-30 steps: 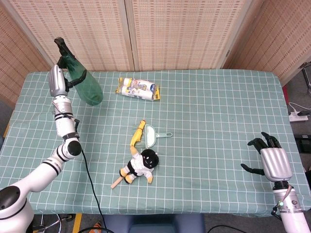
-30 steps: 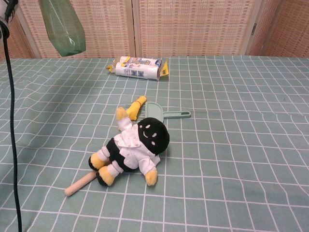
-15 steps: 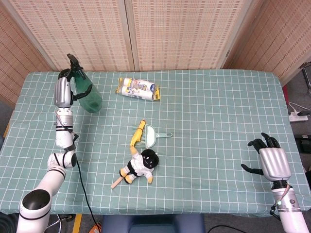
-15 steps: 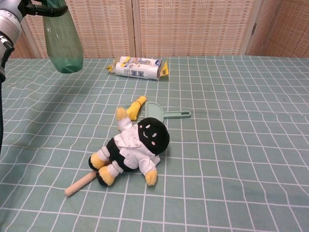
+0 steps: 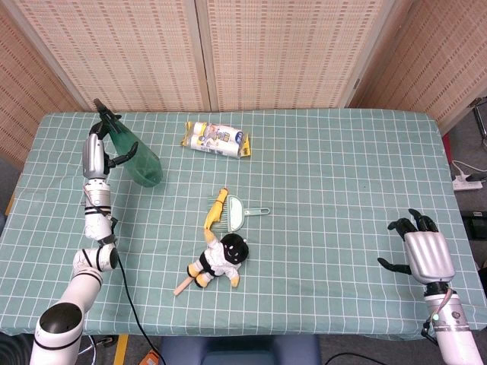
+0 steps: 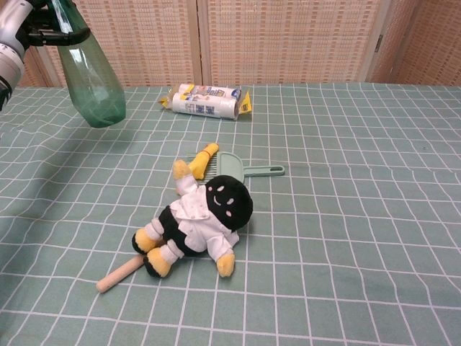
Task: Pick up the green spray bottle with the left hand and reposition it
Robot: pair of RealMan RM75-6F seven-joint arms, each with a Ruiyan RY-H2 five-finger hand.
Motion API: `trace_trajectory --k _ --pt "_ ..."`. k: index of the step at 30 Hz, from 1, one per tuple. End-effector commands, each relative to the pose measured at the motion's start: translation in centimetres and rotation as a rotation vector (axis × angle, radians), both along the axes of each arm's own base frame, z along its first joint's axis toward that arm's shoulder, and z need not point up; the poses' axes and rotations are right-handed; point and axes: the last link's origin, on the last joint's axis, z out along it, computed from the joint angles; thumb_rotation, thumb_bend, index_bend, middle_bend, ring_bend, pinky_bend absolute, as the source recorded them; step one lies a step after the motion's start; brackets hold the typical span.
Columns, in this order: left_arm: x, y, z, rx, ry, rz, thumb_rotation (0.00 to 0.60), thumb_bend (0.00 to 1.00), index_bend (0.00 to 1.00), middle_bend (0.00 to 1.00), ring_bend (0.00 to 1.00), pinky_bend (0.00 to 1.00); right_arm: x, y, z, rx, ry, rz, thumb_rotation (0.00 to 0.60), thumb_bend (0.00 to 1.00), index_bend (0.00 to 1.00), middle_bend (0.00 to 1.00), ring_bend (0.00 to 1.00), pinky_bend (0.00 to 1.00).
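The green spray bottle [image 5: 135, 156] [image 6: 88, 79] hangs tilted above the far left of the table, its base pointing down toward the cloth. My left hand [image 5: 97, 149] [image 6: 21, 25] grips it around the neck, black fingers wrapped at the top. Whether the base touches the cloth I cannot tell. My right hand [image 5: 423, 249] rests near the table's front right edge, fingers apart, holding nothing; the chest view does not show it.
A white and yellow packet [image 5: 217, 139] [image 6: 207, 100] lies at the back. Mid-table lie a small green brush with a yellow toy on its bristles and a black and white plush doll [image 5: 219, 260] [image 6: 198, 225] over a wooden stick [image 6: 120, 272]. A checked green cloth [image 5: 342, 182] covers the table.
My left hand has brought the bottle lower and a little toward me, its tilt changing along the way. The right hand has stayed put.
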Motion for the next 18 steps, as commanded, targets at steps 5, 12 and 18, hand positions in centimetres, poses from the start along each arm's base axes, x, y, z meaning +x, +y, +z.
trace_trajectory --k 5,12,18 --pt "-0.2 -0.6 0.3 0.013 -0.012 -0.048 0.6 0.32 0.25 0.58 0.31 0.12 0.2 -0.1 -0.1 0.011 0.019 -0.011 0.6 0.0 0.37 0.32 0.11 0.2" --pt "-0.5 -1.4 0.1 0.007 -0.034 -0.1 0.6 0.32 0.25 0.57 0.3 0.11 0.3 0.0 -0.1 0.014 0.033 -0.021 0.6 0.0 0.37 0.32 0.11 0.2" --pt "-1.1 -1.9 -0.8 -0.038 -0.049 -0.107 0.6 0.32 0.24 0.57 0.3 0.1 0.3 0.3 0.0 0.0 0.059 -0.033 0.6 0.0 0.37 0.32 0.11 0.2"
